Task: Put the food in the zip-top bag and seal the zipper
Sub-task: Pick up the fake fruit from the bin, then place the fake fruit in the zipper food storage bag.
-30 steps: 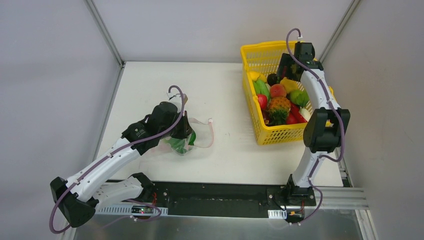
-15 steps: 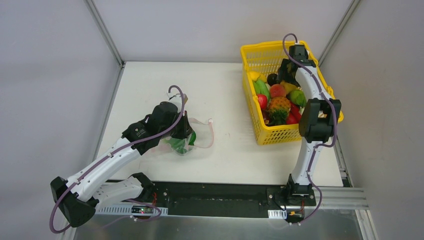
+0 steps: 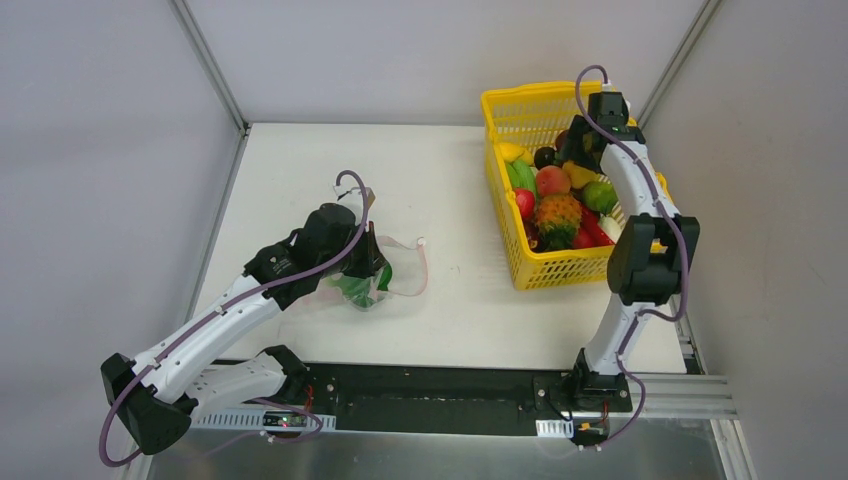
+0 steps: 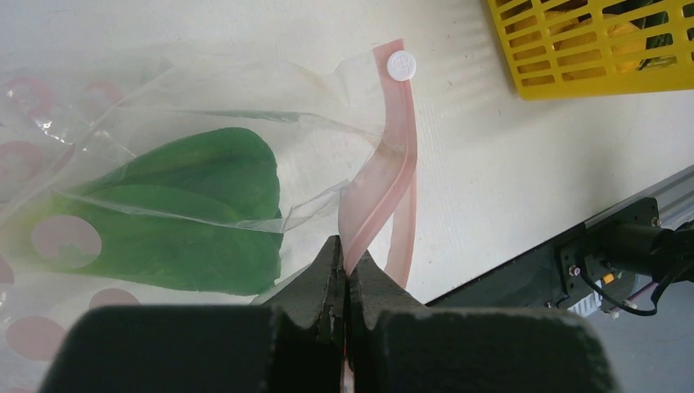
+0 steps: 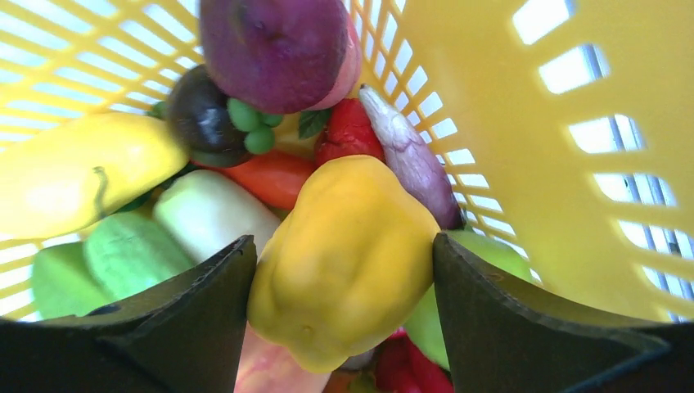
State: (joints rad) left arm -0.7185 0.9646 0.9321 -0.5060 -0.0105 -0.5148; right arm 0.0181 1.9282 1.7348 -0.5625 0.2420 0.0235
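In the yellow basket (image 5: 507, 164), the right gripper (image 5: 344, 244) clasps a yellow bell pepper (image 5: 348, 270) by both flanks. The left gripper (image 4: 345, 278) pinches the zipper (image 4: 393, 164) of the zip-top bag (image 4: 164, 98), which lies on the table (image 3: 450, 200). The pepper is best lifted straight up, clear of the lattice wall.

Plain grey walls (image 3: 400, 50) enclose an evenly lit white table (image 3: 300, 180).

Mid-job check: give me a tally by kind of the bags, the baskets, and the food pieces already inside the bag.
zip-top bag: 1
yellow basket: 1
green food piece seen inside the bag: 1
Total: 3
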